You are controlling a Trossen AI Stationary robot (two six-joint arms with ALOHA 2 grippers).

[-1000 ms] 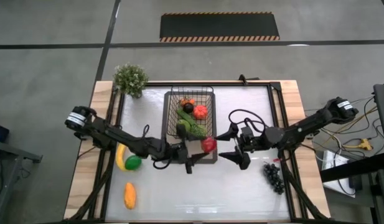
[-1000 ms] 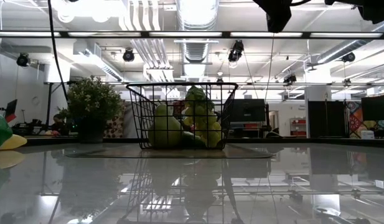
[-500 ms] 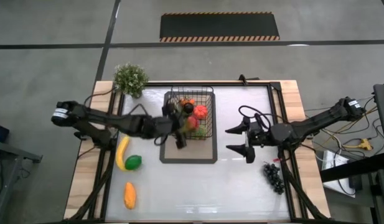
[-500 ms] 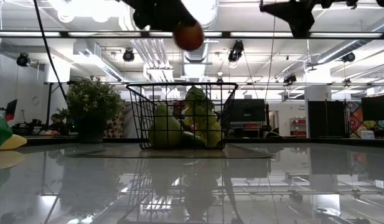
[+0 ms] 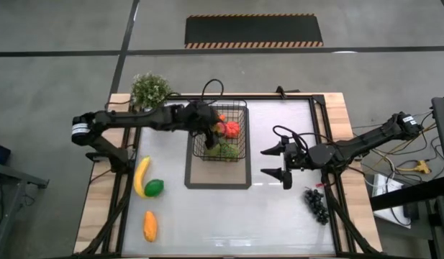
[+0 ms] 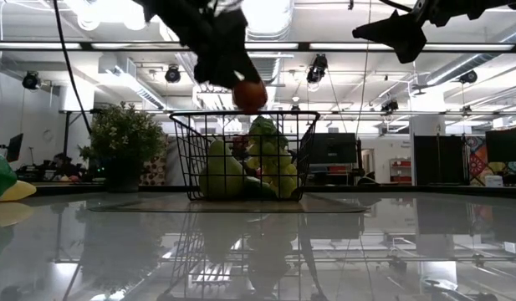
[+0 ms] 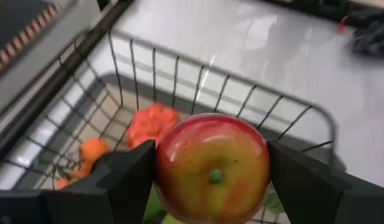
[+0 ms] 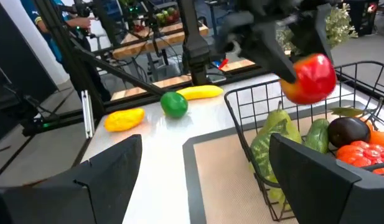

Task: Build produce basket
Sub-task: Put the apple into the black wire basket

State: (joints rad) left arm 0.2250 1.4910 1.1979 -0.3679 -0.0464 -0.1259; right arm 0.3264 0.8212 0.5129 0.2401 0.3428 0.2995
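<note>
A glossy white table (image 5: 279, 208) with pale wooden edges is seen under the ceiling lamps and ducts of a large hall; on it lies a flat dark-bordered rectangular mat (image 5: 216, 180), and on the far half of this mat stands the black wire-mesh rectangular basket (image 5: 242, 133). The left gripper (image 7: 211, 168) is held over the basket's open top, closed on a round red-and-yellow toy apple (image 7: 211, 167), which is pinched at its widest part between both dark fingers (image 7: 126, 180). The apple is judged to be light, hard and smooth plastic, so it may slip or roll; a hold across the middle, as now, seems the safest, and the wire basket should bear a short drop. The right gripper (image 5: 273, 163) waits beside the basket over bare table, its fingers spread wide with nothing held. Counted outside the basket: one yellow banana (image 5: 140, 177), one green lime (image 5: 154, 188), one orange-yellow oval fruit (image 5: 150, 226) and one bunch of dark grapes (image 5: 316, 203). Inside the basket green, orange, red and dark pieces are piled; their exact number cannot be told. One small green potted plant (image 5: 150, 91) stands at the far left corner.
</note>
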